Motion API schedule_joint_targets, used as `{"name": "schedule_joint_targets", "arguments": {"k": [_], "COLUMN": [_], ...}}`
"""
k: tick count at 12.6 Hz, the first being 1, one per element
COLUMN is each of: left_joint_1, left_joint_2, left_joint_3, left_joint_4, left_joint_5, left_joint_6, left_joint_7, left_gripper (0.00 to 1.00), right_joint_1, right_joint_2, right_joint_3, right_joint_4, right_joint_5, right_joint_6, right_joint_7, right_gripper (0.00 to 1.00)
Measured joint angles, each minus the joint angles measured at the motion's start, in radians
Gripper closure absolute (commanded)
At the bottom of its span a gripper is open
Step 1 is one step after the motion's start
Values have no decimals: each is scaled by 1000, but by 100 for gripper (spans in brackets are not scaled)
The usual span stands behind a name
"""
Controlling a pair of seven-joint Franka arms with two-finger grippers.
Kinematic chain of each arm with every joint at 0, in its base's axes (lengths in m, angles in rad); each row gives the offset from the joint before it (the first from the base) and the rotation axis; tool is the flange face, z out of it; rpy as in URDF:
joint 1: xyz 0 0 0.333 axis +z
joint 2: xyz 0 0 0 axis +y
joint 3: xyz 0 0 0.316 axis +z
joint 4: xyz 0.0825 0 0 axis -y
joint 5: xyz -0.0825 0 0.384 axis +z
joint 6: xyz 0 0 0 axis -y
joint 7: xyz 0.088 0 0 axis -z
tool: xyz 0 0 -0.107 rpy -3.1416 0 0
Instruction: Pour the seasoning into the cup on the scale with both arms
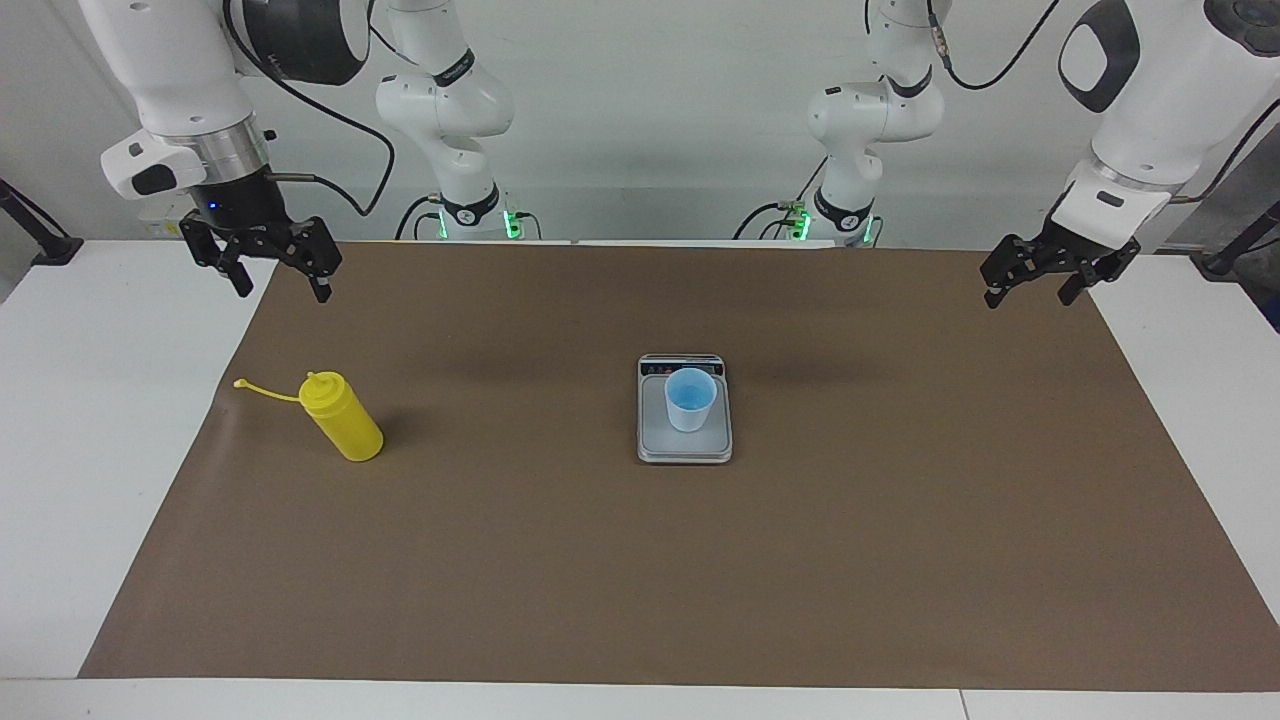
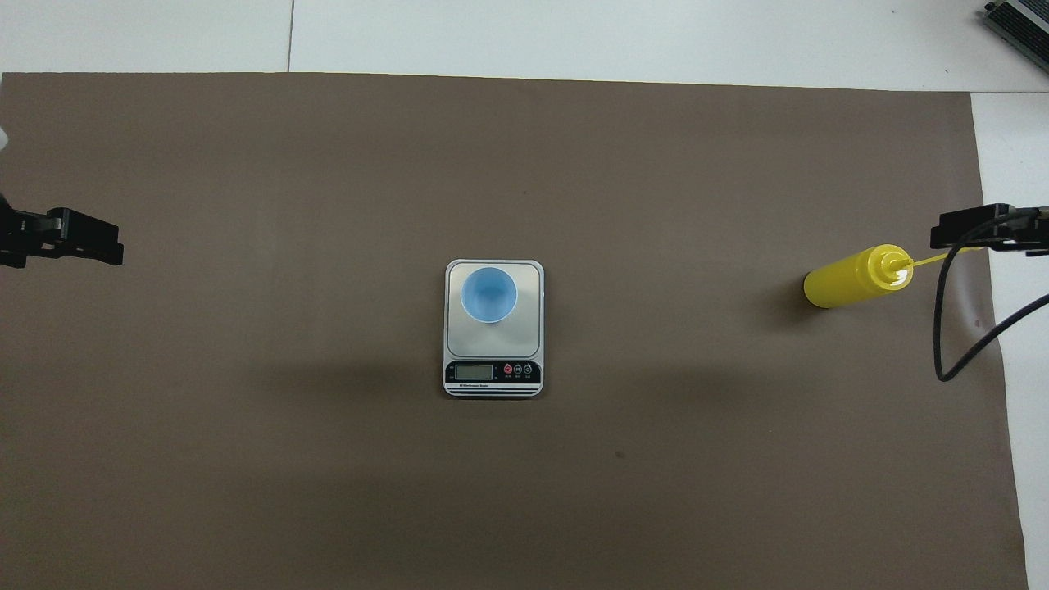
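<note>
The yellow seasoning bottle [image 1: 342, 418] [image 2: 848, 280] stands upright on the brown mat toward the right arm's end, its cap strap [image 1: 265, 390] hanging out to the side. The light blue cup [image 1: 690, 400] [image 2: 488, 295] stands upright on the silver-grey scale [image 1: 685, 447] [image 2: 529, 328] at the middle of the mat, and looks empty. My right gripper [image 1: 280, 278] [image 2: 955, 231] is open and empty, raised over the mat's edge near the bottle and apart from it. My left gripper [image 1: 1030, 290] [image 2: 90, 244] is open and empty, raised over the mat's other end, and waits.
The brown mat [image 1: 640, 580] covers most of the white table [image 1: 80, 450]. The scale's display strip [image 2: 492, 371] faces the robots. A black cable loop [image 2: 951, 352] hangs from the right arm beside the bottle.
</note>
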Motion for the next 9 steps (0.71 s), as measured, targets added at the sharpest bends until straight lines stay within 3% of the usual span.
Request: {"name": "schedule_joint_targets", "arguments": {"k": [4,9], "left_joint_1": [0,0], "left_joint_2": [0,0], "left_joint_3": [0,0], "left_joint_4": [0,0], "left_joint_5": [0,0], "left_joint_6": [0,0], "left_joint_7": [0,0], "left_gripper": [0,0], "right_joint_1": [21,21], "right_joint_2": [9,9], "right_joint_3": [2,11], "right_joint_4": [39,31], "right_joint_5": [0,0], "right_joint_6": [-92,-113], "right_joint_7": [38,39], "right_gripper": [0,0]}}
